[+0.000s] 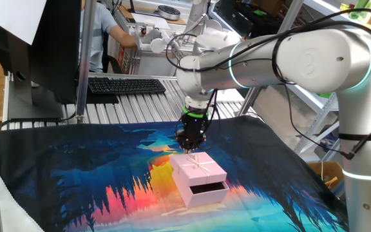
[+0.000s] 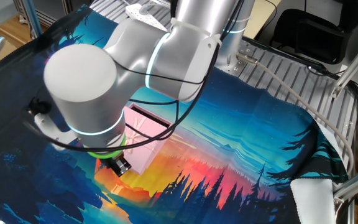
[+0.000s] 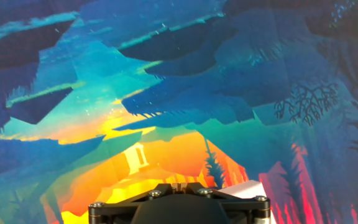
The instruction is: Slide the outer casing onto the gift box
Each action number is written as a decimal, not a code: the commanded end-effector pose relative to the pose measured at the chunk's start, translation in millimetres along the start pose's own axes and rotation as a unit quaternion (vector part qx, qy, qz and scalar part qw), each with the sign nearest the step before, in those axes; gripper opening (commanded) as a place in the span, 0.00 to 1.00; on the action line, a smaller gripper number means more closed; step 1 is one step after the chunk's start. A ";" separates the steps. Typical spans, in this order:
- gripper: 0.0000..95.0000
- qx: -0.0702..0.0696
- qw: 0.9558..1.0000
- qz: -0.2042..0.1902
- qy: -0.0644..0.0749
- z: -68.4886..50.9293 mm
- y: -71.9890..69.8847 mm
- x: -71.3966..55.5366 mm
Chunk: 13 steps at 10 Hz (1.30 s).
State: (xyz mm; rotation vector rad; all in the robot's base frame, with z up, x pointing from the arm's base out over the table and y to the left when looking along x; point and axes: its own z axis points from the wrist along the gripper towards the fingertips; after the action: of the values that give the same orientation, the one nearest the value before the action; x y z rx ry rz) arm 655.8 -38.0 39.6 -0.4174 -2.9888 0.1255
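Your gripper (image 1: 190, 138) hangs just above the far edge of the outer casing (image 1: 200, 167); its jaws are clenched. The outer casing sits on the gift box on the printed cloth (image 1: 76, 174) near mid-table, bow up. The gift box (image 1: 206, 191) is mostly covered by it, dark interior showing as a slot at the near right face. A keyboard (image 1: 126, 84) lies far left.
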 end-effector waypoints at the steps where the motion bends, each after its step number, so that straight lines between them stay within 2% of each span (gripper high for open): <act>1: 0.00 0.002 1.000 -0.002 0.002 1.9 -0.8 1.5; 4: 0.00 0.006 1.000 -0.007 0.002 2.8 -5.3 10.5; 8: 0.00 0.009 1.000 -0.015 0.004 -2.1 -13.7 22.7; 13: 0.00 0.016 1.000 -0.021 0.004 -6.5 -18.5 28.3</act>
State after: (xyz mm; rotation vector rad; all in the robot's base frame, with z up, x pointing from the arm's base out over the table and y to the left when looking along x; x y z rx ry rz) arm 623.3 -48.0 52.1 -0.3477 -2.9829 0.1707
